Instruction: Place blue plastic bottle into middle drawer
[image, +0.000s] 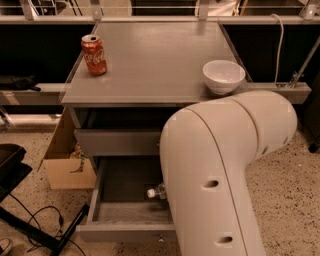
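Observation:
The middle drawer (122, 212) is pulled open below the grey cabinet top, showing a bare grey interior. The blue plastic bottle (157, 191) lies inside it, with only its white cap and clear neck showing, pointing left. The rest of the bottle is hidden behind my large white arm (220, 170), which fills the lower right of the camera view. My gripper is hidden behind that arm, down in the drawer by the bottle.
A red cola can (94, 54) stands at the cabinet top's left edge and a white bowl (223, 76) at its right edge. The closed upper drawer front (117, 142) sits above the open one. A cardboard box (65, 162) and black cables (35, 227) lie on the floor to the left.

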